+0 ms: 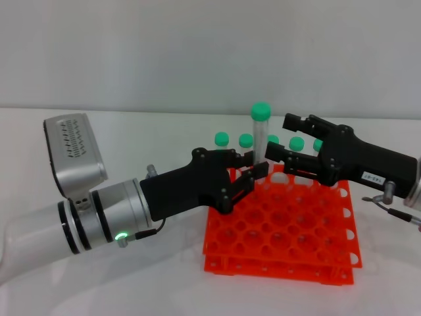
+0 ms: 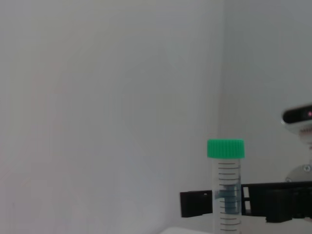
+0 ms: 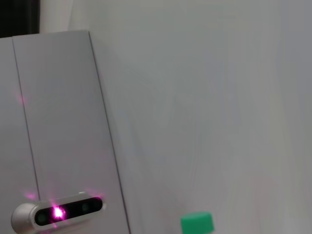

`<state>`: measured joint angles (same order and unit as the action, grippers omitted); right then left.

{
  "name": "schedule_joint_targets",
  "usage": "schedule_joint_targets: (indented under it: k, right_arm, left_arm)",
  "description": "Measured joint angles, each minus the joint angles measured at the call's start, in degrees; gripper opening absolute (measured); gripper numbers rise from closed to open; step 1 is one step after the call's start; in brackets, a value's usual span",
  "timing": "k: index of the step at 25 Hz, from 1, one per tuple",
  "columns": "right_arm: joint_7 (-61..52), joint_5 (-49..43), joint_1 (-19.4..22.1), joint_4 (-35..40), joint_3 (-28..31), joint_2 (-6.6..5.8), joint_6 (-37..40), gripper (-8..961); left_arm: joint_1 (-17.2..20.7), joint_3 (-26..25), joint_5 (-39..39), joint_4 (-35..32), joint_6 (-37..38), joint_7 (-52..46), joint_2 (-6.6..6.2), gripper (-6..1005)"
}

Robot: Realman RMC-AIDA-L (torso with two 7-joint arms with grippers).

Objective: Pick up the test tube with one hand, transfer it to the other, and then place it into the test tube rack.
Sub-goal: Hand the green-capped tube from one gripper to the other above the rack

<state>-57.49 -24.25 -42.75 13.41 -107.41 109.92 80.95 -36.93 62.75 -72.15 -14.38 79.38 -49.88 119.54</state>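
Nearest, the left gripper (image 1: 253,172) reaches over the red rack (image 1: 283,227) on the white table (image 1: 99,276), its fingers clamped on the lower part of an upright tube (image 1: 260,135). Clear, with printed graduation lines and a green cap (image 2: 225,148), the tube rises above both grippers. From the opposite side, the right gripper (image 1: 279,156) nears it with fingers spread open. Behind them, other green caps (image 1: 222,138) show in a row.
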Motion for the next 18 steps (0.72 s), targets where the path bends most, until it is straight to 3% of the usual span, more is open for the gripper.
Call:
schedule_joint_targets:
  k: [16,18]
  right_arm:
    - [-0.4,-1.8,-0.5,2.1,-0.1,1.32,-2.9,830]
    - [-0.4,-2.1,-0.5,2.2,-0.1,1.53,-3.4,732]
  left_arm:
    - [-0.7,2.4,-0.3,1.3,-2.6,-0.4,-0.06,195]
    - [-0.7,2.7,-0.3,1.3,-2.6,-0.4,-0.08,195]
